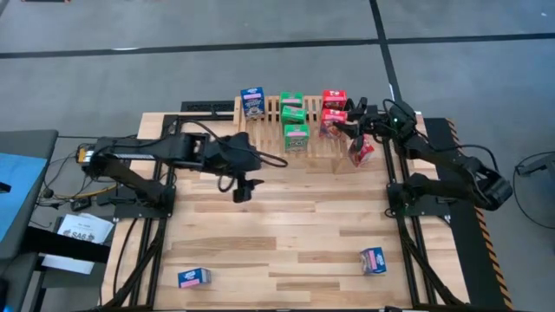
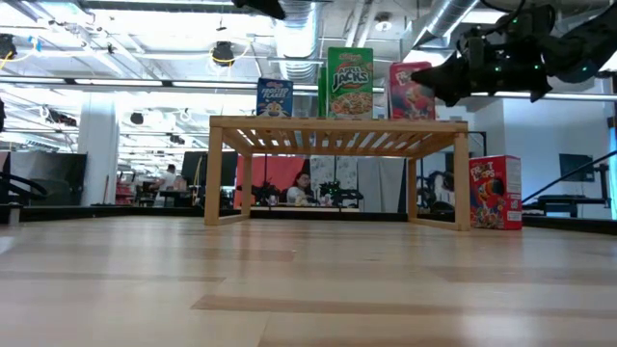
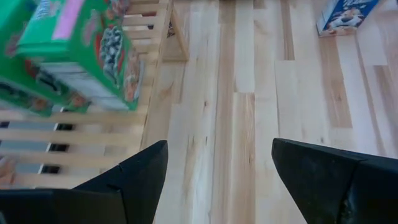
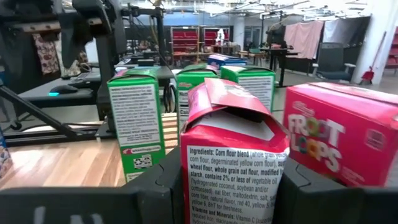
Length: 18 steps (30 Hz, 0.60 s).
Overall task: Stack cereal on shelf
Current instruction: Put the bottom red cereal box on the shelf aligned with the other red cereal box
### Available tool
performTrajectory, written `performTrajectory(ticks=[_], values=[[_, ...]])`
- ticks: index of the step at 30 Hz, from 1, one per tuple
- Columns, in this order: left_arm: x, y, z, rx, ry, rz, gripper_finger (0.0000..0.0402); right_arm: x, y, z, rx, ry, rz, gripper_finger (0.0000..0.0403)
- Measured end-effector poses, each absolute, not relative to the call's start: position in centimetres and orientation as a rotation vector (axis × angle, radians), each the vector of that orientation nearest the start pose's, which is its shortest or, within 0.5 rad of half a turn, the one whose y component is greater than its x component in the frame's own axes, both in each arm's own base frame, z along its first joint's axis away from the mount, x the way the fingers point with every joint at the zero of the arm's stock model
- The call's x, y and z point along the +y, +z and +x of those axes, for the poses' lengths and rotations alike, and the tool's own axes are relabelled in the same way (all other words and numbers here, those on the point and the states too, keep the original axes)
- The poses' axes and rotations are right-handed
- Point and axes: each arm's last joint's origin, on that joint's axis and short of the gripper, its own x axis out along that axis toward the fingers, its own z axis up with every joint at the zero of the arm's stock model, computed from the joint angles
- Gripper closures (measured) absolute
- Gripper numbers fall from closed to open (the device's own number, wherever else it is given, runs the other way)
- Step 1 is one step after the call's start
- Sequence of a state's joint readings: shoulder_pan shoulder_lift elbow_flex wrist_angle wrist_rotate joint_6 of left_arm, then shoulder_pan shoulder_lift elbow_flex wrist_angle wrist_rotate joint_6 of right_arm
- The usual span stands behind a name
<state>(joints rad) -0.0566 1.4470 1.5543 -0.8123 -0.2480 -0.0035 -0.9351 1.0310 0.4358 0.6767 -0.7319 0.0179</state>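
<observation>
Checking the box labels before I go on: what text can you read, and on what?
"JACKS": green box on the shelf.
"FROOT LOOPS": red box beside the one in the right gripper.
"Ingredients: Corn flour blend...": held red box.
Blue box on the shelf: brand too blurred.
Table boxes: unreadable.

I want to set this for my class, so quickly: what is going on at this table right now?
The right gripper holds a red cereal box at the wooden shelf, where green boxes and one blue box already stand. Another red box sits on the table beside the shelf. The left gripper hovers open, empty. Two blue boxes wait near the table's front.
</observation>
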Motion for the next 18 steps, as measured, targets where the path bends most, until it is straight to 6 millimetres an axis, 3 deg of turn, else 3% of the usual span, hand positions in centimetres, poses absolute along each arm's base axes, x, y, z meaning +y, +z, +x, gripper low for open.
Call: performTrajectory(ticks=[5,8,18], values=[[-0.9,40.8,25.8,0.617,0.184,0.065,0.0123,-16.0,24.9,13.8,-0.052,-0.216,-0.03,0.0239],[-1.0,39.9,23.2,0.544,0.164,0.053,0.0123,-15.9,24.9,13.9,-0.054,-0.21,-0.031,0.0239],[-0.4,32.6,15.2,0.308,0.166,-0.001,0.0123,-15.8,24.9,14.0,-0.052,-0.206,-0.028,0.0239]])
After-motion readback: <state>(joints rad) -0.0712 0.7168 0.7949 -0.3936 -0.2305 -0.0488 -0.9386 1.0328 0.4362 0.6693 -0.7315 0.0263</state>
